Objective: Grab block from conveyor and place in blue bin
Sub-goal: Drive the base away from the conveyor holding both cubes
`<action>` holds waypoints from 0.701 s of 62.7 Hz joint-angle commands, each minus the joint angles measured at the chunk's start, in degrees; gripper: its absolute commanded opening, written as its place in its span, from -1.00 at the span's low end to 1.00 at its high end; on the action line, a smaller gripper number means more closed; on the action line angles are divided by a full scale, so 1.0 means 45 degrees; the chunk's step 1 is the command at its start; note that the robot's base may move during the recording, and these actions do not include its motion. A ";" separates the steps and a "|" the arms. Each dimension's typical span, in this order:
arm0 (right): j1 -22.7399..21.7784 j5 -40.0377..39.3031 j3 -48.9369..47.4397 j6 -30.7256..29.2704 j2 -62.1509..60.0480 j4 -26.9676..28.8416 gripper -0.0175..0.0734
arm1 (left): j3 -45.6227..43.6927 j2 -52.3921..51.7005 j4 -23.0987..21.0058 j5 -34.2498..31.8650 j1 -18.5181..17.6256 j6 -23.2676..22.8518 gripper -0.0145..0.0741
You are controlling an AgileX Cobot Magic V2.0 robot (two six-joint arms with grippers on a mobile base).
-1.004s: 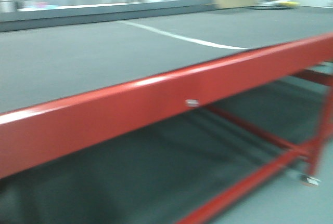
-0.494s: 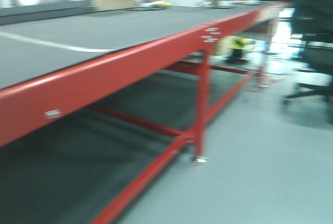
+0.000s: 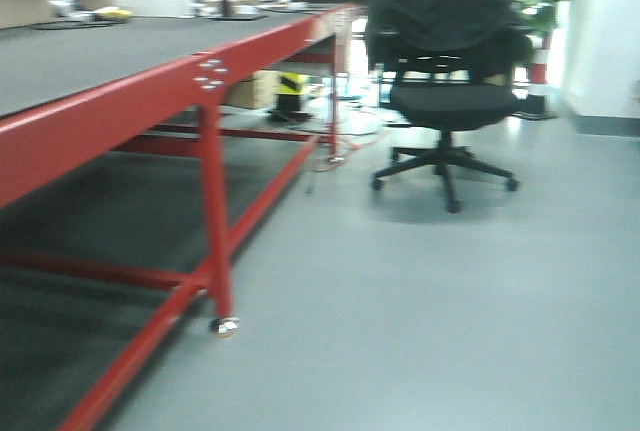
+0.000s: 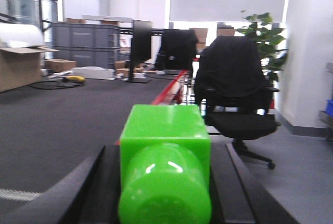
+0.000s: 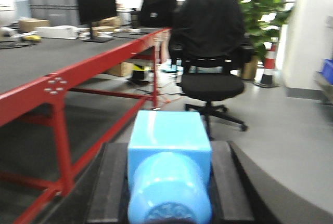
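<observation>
conveyor (image 3: 100, 56) blurred, cut off left | left end effector (image 4: 165, 148) opening unclear

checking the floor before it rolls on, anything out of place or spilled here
Nothing spilled or broken. Loose cables trail on the floor beside a far leg of the conveyor, near the office chair, a possible snag. The left gripper holds a green block, the right gripper a blue block, both sitting straight.
</observation>
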 commanded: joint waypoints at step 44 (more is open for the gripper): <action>0.0008 -0.0347 -0.0075 -0.0047 -0.0070 -0.0065 -0.97 | -0.0021 -0.0023 -0.0052 -0.0198 0.0014 -0.0026 -0.92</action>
